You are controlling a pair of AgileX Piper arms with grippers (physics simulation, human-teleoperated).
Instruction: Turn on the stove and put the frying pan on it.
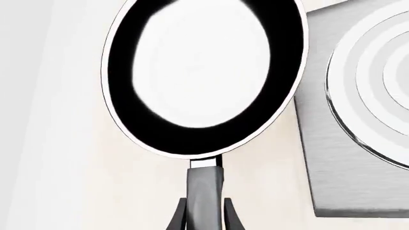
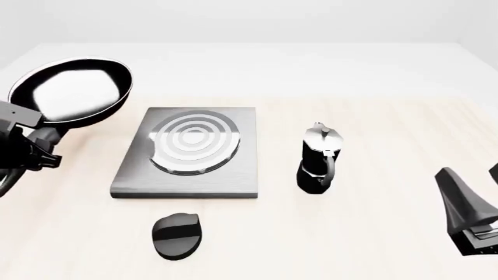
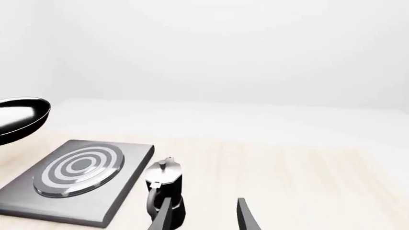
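The frying pan [image 2: 72, 90], glossy black with a thin silver rim, is held in the air to the left of the stove [image 2: 233, 169]. My left gripper [image 2: 35, 144] is shut on its dark grey handle [image 1: 204, 189]. The left wrist view shows the pan [image 1: 204, 139] just past the fingers and the stove's edge [image 1: 332, 158] beside it. The stove is a grey plate with concentric burner rings [image 2: 193, 142]. Its black oval knob [image 2: 177, 234] lies in front of it. My right gripper [image 2: 474, 189] is open and empty at the far right [image 3: 203, 218].
A black-and-silver moka pot [image 2: 319, 158] stands upright just right of the stove; it also shows in the right wrist view [image 3: 164, 189] near the right fingers. The light wooden table [image 2: 374, 233] runs between the pot and my right gripper.
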